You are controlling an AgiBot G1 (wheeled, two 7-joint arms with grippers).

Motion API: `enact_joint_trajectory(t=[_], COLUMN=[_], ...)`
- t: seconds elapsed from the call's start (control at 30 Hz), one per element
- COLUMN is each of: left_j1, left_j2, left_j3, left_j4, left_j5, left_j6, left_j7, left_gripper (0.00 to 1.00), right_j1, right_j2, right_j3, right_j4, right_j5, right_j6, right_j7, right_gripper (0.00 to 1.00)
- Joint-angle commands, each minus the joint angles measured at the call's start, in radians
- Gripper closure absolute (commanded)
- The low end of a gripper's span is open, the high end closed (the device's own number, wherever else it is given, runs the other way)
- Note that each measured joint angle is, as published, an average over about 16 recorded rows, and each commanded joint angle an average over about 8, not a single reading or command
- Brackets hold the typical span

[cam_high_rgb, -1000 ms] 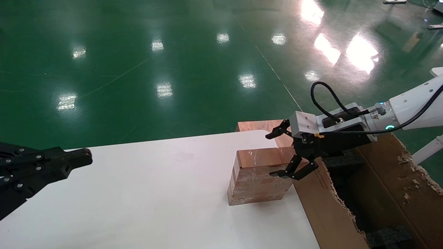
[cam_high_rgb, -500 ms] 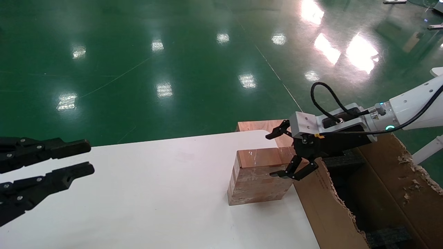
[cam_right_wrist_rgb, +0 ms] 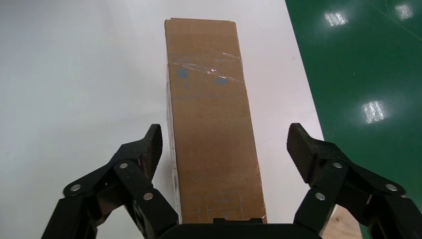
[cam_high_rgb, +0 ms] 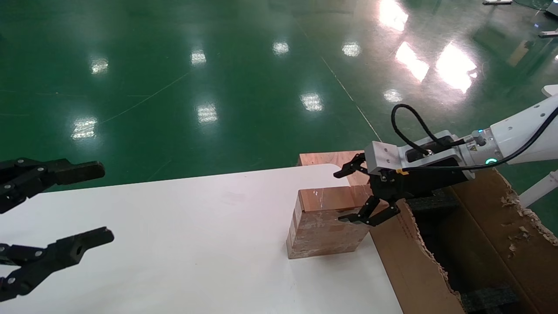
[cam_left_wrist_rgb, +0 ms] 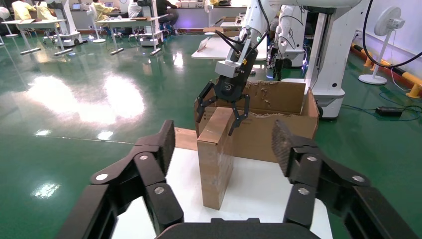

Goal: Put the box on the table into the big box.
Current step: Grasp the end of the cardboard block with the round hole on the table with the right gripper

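Observation:
The small reddish-brown box (cam_high_rgb: 324, 222) stands on edge on the white table (cam_high_rgb: 183, 244), near its right edge, close beside the big torn-edged carton (cam_high_rgb: 492, 244). It also shows in the left wrist view (cam_left_wrist_rgb: 216, 154) and the right wrist view (cam_right_wrist_rgb: 211, 119). My right gripper (cam_high_rgb: 353, 194) is open, its fingers straddling the box's right end without touching it; it shows in its own wrist view (cam_right_wrist_rgb: 226, 149). My left gripper (cam_high_rgb: 93, 203) is open and empty above the table's left side, far from the box, and appears in its own wrist view (cam_left_wrist_rgb: 221, 147).
A flat reddish wooden board (cam_high_rgb: 324, 159) lies behind the table's rounded far corner. Black foam blocks (cam_high_rgb: 490, 298) sit inside the carton. Green glossy floor (cam_high_rgb: 218, 78) surrounds the table. In the left wrist view other tables and a robot base (cam_left_wrist_rgb: 328, 74) stand behind the carton.
My left gripper has opened, from nearly shut to wide apart. My right gripper and the box have stayed where they were.

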Motion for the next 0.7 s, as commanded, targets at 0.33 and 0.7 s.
enact_joint_trajectory(t=[0.33, 0.7], left_j1=[0.000, 0.000], left_j2=[0.000, 0.000], left_j3=[0.000, 0.000], left_j4=[0.000, 0.000], left_j5=[0.000, 0.000], left_j6=[0.000, 0.000], left_j7=[0.000, 0.000], left_gripper=[0.00, 0.00], right_j1=[0.000, 0.024], right_j2=[0.000, 0.021], right_j3=[0.001, 0.000], right_j4=[0.000, 0.040], right_j5=[-0.001, 0.015], right_j6=[0.000, 0.008], right_j7=[-0.001, 0.045], right_gripper=[1.00, 1.00])
